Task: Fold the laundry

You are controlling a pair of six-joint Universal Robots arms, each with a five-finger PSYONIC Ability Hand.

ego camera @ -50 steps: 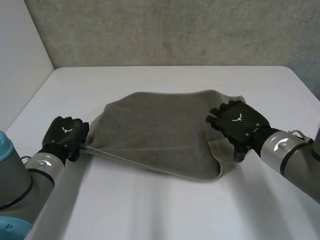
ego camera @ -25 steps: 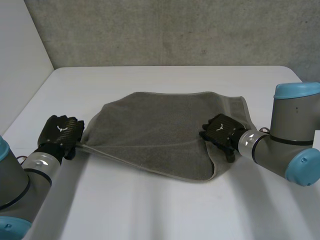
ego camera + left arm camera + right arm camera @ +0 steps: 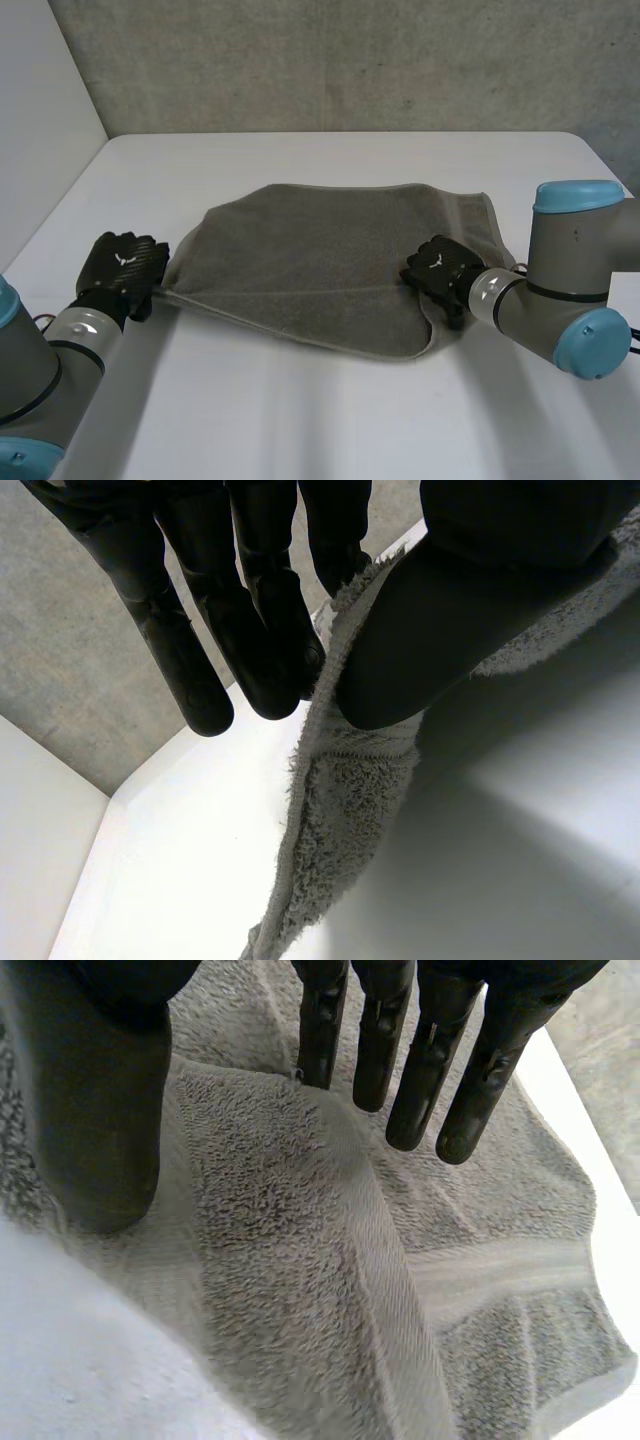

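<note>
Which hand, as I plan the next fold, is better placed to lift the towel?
Probably left. The left hand pinches the towel at a corner between thumb and fingers; the right hand rests straight-fingered on the opposite end, gripping nothing.

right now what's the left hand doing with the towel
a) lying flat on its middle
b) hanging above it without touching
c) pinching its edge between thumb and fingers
c: in the left wrist view the left hand has the edge of the towel caught between its thumb and its fingers, and the head view places that grip at the towel's left corner.
</note>
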